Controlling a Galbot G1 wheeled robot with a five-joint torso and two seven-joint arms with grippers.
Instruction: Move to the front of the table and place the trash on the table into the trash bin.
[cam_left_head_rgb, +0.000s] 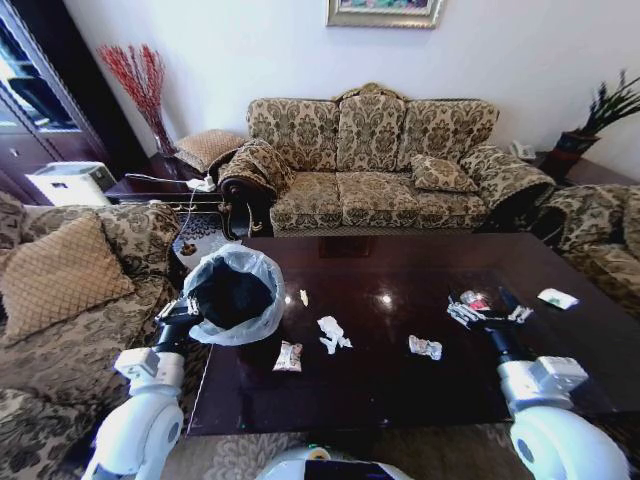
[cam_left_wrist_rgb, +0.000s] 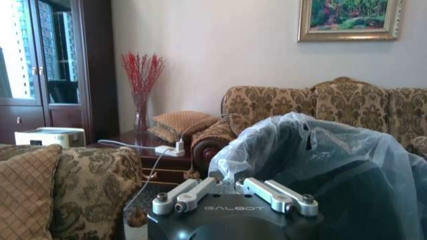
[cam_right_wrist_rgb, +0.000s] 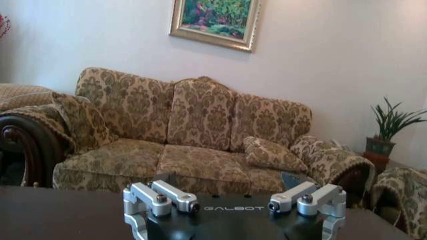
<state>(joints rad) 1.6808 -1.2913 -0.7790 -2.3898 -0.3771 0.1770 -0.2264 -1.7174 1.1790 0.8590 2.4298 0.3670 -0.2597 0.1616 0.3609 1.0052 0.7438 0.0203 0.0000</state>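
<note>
— Several scraps of trash (cam_left_head_rgb: 333, 334) lie mid-table (cam_left_head_rgb: 400, 400). The bin?
— Left gripper (cam_left_head_rgb: 190, 310) clamps the trash bin (cam_left_head_rgb: 233, 293) at the table's left edge; right gripper (cam_left_head_rgb: 497, 322) hovers open, right.

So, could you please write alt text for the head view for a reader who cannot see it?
The left gripper holds the trash bin at the left edge of the dark table, where scraps of trash lie scattered. The right gripper hovers over wrappers near the right side, with a patterned sofa behind.

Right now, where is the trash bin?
In the head view, the trash bin is at the table's left edge, held up at the left gripper, beside the patterned armchair.
</note>
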